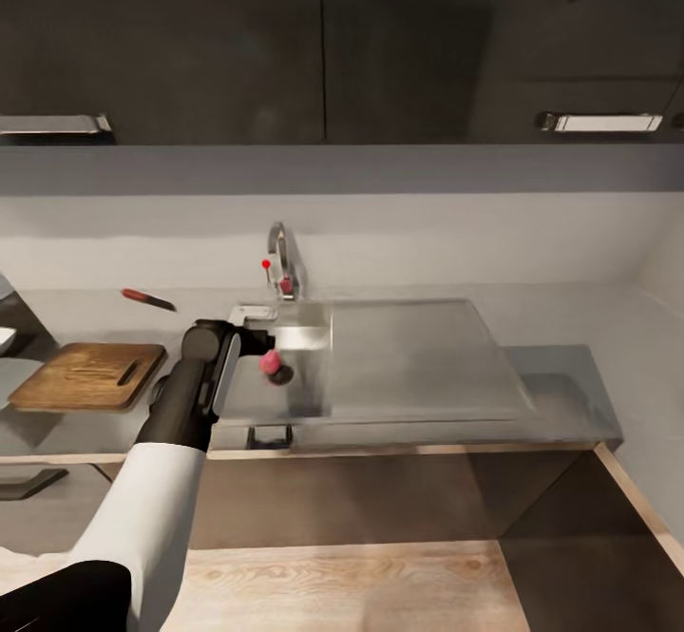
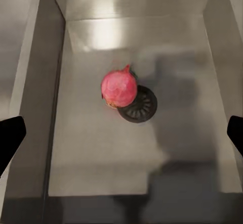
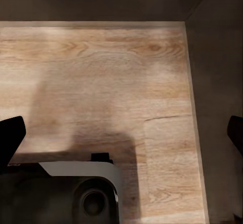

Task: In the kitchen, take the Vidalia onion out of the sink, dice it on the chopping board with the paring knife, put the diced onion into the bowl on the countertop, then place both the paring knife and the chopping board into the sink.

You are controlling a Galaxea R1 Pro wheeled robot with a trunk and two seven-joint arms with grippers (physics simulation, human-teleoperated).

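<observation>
Here, left gripper held above sink basin, fingers spread wide, nothing pinched. Vidalia onion seen resting on basin floor, touching round drain. Chopping board laid on countertop left of sink; paring knife placed behind board, near wall. Tap mounted behind basin. Right gripper pointed at wooden floor, fingers spread, nothing gripped.
</observation>
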